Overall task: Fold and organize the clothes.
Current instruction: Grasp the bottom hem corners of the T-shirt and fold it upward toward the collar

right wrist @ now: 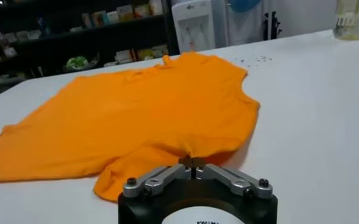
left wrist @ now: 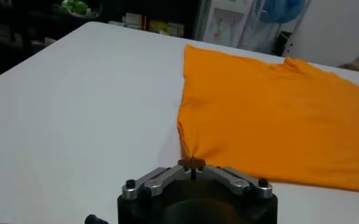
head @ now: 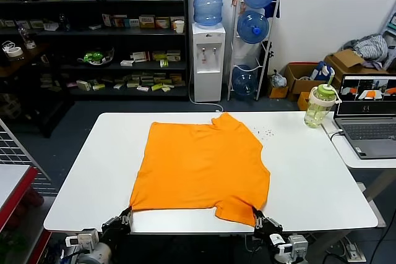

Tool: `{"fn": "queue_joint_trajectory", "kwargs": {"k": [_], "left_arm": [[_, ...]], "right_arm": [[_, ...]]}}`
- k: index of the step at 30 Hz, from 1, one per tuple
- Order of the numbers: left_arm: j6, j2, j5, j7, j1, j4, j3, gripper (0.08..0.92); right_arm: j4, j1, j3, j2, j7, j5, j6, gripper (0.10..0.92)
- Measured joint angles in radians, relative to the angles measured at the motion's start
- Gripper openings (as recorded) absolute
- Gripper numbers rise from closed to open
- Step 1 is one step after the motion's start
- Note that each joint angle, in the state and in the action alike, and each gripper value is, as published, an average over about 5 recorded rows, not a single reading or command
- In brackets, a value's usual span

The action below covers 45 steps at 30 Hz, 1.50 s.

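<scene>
One orange T-shirt (head: 201, 168) is all we've got to fold, soft cotton lying mostly flat and plain side up in the middle of the smooth white table (head: 322, 177), with a few wrinkles bunched at the near side. Its long axis runs from left to right across the table, collar pointing right, hem at the left. Two grippers are on it: our left gripper (left wrist: 192, 163) is pinched tight on the near-left hem corner, and our right gripper (right wrist: 192, 162) is clamped on the near-right corner by the sleeve. Off to the right sit one green-lidded bottle (head: 320, 104) and one laptop (head: 370, 115).
</scene>
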State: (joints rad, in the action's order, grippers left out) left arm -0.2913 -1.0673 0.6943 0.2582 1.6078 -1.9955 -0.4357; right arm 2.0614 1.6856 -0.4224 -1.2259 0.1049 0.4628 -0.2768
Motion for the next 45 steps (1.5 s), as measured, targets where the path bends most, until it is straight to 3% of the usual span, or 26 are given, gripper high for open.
{"fn": "queue_joint_trajectory", "kwargs": {"k": [9,16,41,45], "left_arm": [[-0.007,0.025,0.056,0.039,0.093,-0.128,-0.02,0.09],[0.013,0.025,0.069,0.04,0.095,-0.159,-0.015,0.09],[0.072,0.039,0.076,0.053,-0.291,0.121,0.092,0.09],[0.073,0.039,0.075,0.049,-0.336,0.163,0.114,0.094]], "right_arm": [[0.093,0.108,-0.012,0.028,0.021,0.023,0.03,0.124],[0.079,0.042,-0.006,0.048,0.055,0.078,0.055,0.124],[-0.244,-0.494,0.156,0.078,0.143,0.238,0.025,0.124],[-0.289,-0.552,0.189,0.075,0.139,0.248,0.018,0.156]]}}
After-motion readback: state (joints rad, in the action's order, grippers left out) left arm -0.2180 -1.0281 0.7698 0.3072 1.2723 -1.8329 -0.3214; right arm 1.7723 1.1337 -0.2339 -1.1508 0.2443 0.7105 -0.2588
